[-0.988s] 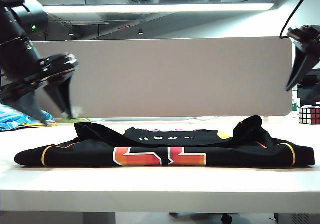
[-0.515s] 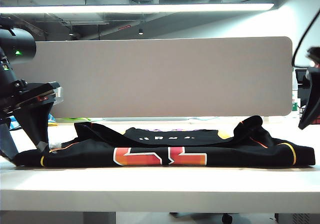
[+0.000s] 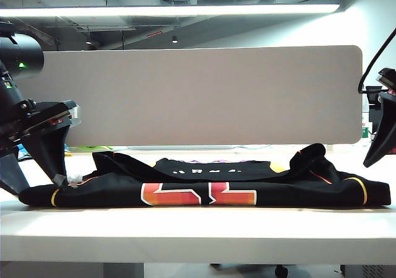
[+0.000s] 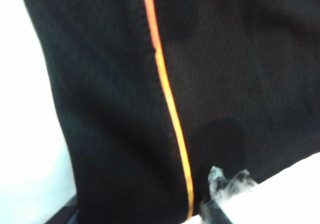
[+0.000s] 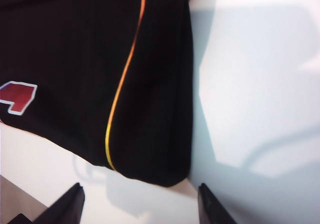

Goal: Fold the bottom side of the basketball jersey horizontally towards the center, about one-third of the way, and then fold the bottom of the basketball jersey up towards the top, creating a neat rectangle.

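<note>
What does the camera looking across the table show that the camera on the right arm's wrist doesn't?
Only the exterior view shows the whole folded basketball jersey, the left tool low at its left end and the grey back panel. Only the right wrist view shows the right tool open, its two fingers apart above bare table beside the jersey's corner. Both show the jersey's black fabric, its orange-yellow piping and the white table.
</note>
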### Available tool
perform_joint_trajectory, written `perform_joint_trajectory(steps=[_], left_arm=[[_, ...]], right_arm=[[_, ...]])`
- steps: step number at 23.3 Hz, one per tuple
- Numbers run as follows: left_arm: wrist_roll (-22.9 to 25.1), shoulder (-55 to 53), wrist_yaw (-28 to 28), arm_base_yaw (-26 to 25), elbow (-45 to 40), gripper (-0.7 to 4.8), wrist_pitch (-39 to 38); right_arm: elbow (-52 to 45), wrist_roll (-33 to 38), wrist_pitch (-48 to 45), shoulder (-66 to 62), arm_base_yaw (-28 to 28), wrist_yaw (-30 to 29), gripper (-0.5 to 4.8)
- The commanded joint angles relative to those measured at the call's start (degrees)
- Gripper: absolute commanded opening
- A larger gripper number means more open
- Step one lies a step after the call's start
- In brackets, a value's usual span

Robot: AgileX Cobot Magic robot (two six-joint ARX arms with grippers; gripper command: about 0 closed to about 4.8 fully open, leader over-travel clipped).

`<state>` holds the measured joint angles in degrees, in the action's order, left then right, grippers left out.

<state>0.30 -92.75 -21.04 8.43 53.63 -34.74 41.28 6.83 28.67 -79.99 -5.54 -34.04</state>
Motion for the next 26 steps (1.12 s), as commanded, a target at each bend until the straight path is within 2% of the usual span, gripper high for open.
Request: perform_joint_trajectory(steps=[1, 5, 13, 15, 16, 17, 19, 20, 22, 26], left_arm=[[-0.3, -0.9, 1.2, 0.0, -0.7, 2.82, 0.2], [-0.6, -0.9, -1.0, 0.0, -0.7, 2.82, 1.3], [-1.0, -0.9, -1.1, 0.0, -0.7, 2.77, 2.0], [-1.0, -0.9, -1.1, 0.0, -0.7, 2.68, 2.3], [-0.8, -0.9, -1.1, 0.0, -0.7, 1.85, 2.7], [-0.7, -0.9, -1.4, 0.0, -0.7, 0.93, 3.1], [-0.7, -0.9, -4.0, 0.0, -0.7, -0.07, 3.7], [-0.7, -0.8, -5.0, 0.0, -0.7, -0.06, 3.7], [0.3, 0.5, -5.4, 0.0, -0.7, -0.06, 0.8], [3.6, 9.2, -5.6, 0.2, -1.3, -0.06, -11.8]], right_arm=[[0.2, 0.7, -2.4, 0.0, 0.1, -0.7, 3.10], [0.2, 2.1, -4.5, -1.0, 0.4, -1.1, 3.11], [0.2, 3.7, -7.3, -8.5, 3.9, -1.9, 3.10], [0.2, 3.8, -8.6, -9.7, 4.7, -1.7, 2.41], [0.2, 3.8, -9.0, -9.8, 5.0, -1.7, 1.49], [0.2, 3.8, -9.3, -9.8, 5.2, -1.7, 0.79], [0.2, 3.7, -9.4, -9.7, 5.4, -1.9, 0.24], [0.2, 3.6, -8.9, -9.4, 5.4, -2.3, -0.07], [0.2, 1.7, -5.2, -6.8, 5.4, -2.4, -0.07], [0.2, -4.3, 8.2, 4.7, 5.4, -1.8, -0.07]])
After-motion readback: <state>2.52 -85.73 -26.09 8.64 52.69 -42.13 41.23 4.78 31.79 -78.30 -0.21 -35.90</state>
